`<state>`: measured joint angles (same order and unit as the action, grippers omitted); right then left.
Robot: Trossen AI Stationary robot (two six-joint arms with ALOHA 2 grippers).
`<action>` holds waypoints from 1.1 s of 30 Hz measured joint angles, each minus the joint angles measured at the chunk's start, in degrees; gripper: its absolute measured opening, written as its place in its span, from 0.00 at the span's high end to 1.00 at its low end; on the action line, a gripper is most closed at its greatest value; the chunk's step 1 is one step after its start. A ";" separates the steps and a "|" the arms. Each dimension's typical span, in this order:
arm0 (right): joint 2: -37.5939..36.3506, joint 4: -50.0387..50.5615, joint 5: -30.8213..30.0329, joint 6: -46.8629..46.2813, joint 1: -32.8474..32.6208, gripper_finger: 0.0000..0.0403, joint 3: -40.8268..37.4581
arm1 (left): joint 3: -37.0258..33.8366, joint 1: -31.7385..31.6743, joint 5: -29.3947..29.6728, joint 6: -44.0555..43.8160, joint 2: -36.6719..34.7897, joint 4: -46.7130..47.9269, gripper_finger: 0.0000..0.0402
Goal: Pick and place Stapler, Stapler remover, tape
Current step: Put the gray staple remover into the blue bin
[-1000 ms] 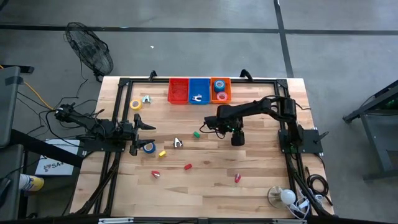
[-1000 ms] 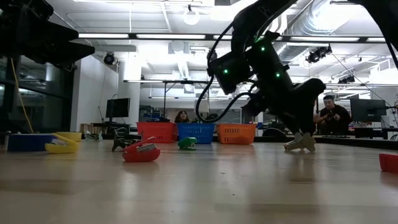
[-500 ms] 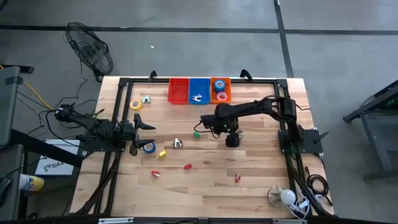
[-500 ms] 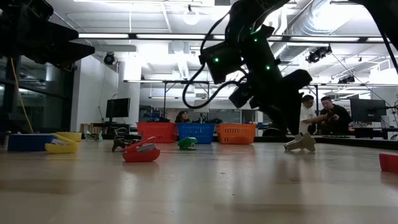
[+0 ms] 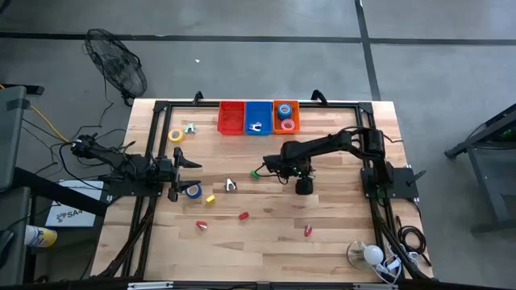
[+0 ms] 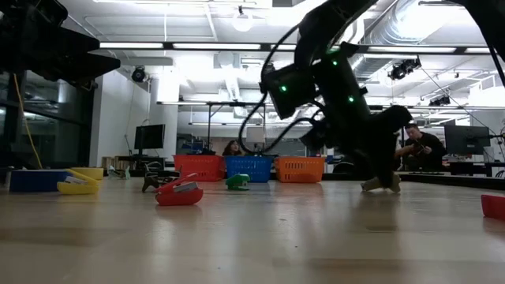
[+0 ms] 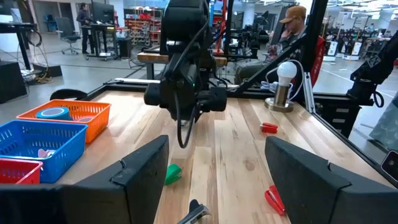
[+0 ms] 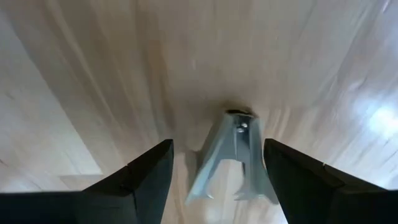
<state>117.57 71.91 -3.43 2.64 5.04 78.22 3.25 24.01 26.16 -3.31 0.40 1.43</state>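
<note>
- Silver metal staple remover (image 8: 233, 155) lies flat on the pale wooden counter (image 5: 266, 234), right of the middle; the low view shows it under the dark arm (image 6: 383, 183).
- Right gripper (image 8: 217, 149) points straight down over it, fingers (image 8: 146, 180) wide apart, one on each side of the staple remover and holding nothing. From above the gripper (image 5: 303, 185) hides the remover.
- Green stapler (image 5: 255, 171) sits just to the left of the right arm.
- Second staple remover (image 5: 230, 185) lies further left, near the counter's middle.
- Blue tape roll (image 5: 193, 191) lies just beside the left gripper (image 5: 192, 176), which waits at the left side with its fingers (image 7: 143, 174) spread wide and empty.
- Yellow tape roll (image 5: 176, 135) lies near the far left corner.
- Yellow stapler (image 5: 210, 199) and three red staplers (image 5: 243, 216) are scattered across the near half of the counter.
- Red basket (image 5: 231, 118), blue basket (image 5: 257, 113) and orange basket (image 5: 297, 117) stand side by side at the far edge; the orange one holds tape rolls, the blue one a staple remover.
- White lamp (image 5: 371, 254) stands at the near right corner.
- People (image 6: 422, 150) sit in the room beyond.
</note>
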 joint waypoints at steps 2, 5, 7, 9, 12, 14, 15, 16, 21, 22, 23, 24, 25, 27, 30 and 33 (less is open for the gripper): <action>0.01 -0.08 0.26 -0.23 0.04 0.40 -0.99 | 0.01 0.01 0.02 0.01 0.00 0.00 0.35; 0.01 -0.29 0.53 -0.01 0.07 0.40 -2.55 | 0.00 0.01 0.00 0.00 0.00 0.00 0.35; -0.05 -0.96 0.72 0.07 0.04 0.41 -3.43 | 0.00 0.00 0.00 0.00 -0.01 0.00 0.35; -0.28 -1.61 0.81 -0.02 0.04 0.42 -4.27 | 0.00 0.00 0.02 0.01 0.01 0.00 0.35; -0.30 -1.99 0.90 -0.29 0.04 0.47 -5.09 | 0.00 0.02 0.02 0.00 -0.01 0.00 0.35; -0.30 -2.00 0.90 -0.29 0.04 0.51 -5.17 | 0.01 0.01 0.02 0.00 0.00 0.00 0.35; -0.28 -2.04 0.88 -0.29 0.04 0.53 -5.17 | 0.00 0.02 0.02 0.00 -0.01 0.00 0.35; -0.28 -2.03 0.86 -0.29 0.04 0.55 -5.07 | 0.00 0.01 0.01 0.00 0.00 0.00 0.35; -0.19 -1.83 0.95 -1.08 0.02 0.67 -4.99 | 0.00 0.02 0.00 0.00 -0.01 0.00 0.35; -0.19 -1.72 0.95 -1.12 0.02 0.69 -5.00 | 0.00 0.00 0.02 0.00 -0.01 0.00 0.35; -0.17 -1.63 0.93 -1.12 0.02 0.71 -5.01 | 0.02 0.00 0.02 0.00 -0.01 0.00 0.35; -0.15 -1.49 0.90 -1.12 0.02 0.74 -5.01 | 0.00 0.02 0.01 0.00 -0.01 0.00 0.35; -0.15 -1.30 0.90 -1.12 0.02 0.76 -5.01 | 0.01 0.01 0.01 0.00 0.00 0.00 0.35; -0.15 -1.06 0.82 -1.12 0.02 0.80 -5.00 | 0.00 0.00 0.00 0.01 -0.01 0.00 0.35; 0.13 0.46 0.77 -0.88 0.04 0.81 -3.78 | 0.00 0.00 0.02 0.02 -0.01 0.00 0.35; 0.35 1.23 -0.01 0.27 0.04 0.81 -0.54 | 0.00 0.01 0.01 0.00 0.00 0.00 0.35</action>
<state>117.93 73.14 -3.44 2.91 5.08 77.69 3.25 24.02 26.16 -3.31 0.40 1.43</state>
